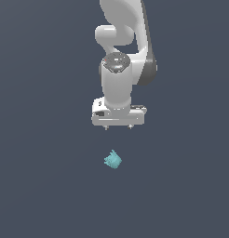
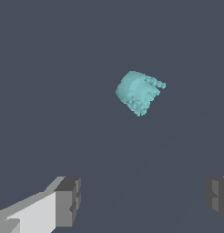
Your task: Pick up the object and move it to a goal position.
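The object [image 1: 113,160] is a tiny teal lumpy thing with small points, lying on the dark grey floor. In the wrist view it [image 2: 139,92] shows as a rounded lump with jagged edges. My white gripper [image 1: 118,127] hangs above the floor, apart from the object, which lies nearer the exterior camera. In the wrist view the gripper [image 2: 143,200] is open and empty, with its two grey fingertips [image 2: 68,200] set wide apart; the object lies beyond them, not between them.
The arm's white links and grey joint [image 1: 117,62] rise behind the gripper. Only the plain dark grey floor [image 1: 42,186] surrounds the object.
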`<state>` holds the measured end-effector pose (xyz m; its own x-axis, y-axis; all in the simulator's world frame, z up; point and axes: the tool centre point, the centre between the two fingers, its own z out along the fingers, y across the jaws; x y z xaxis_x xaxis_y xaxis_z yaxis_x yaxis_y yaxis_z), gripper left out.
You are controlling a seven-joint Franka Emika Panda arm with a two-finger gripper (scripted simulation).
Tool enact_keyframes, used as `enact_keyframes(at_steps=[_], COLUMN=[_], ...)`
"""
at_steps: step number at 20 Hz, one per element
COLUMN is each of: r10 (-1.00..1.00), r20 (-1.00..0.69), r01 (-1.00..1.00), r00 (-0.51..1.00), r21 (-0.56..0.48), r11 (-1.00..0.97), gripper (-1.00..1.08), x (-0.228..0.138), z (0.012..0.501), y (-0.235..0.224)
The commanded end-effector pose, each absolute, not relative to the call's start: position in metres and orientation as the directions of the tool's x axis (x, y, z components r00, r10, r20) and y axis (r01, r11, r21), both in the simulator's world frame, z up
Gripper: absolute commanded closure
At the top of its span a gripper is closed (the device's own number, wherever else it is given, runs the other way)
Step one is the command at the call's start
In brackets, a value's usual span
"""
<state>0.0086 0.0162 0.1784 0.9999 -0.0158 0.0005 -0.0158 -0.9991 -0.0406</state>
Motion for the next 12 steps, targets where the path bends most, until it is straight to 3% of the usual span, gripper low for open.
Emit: enact_keyframes(at_steps=[1,12], r10=[-0.043,-0.272], r20=[-0.001,-0.010], r01=[-0.043,-0.273], r00=[0.999,0.962], r21=[-0.041,-0.033], r11=[-0.998,-0.962], gripper=[-0.92,-0.92], x=[0.013,0.048], z=[0.175,0.147], y=[0.015,0.007])
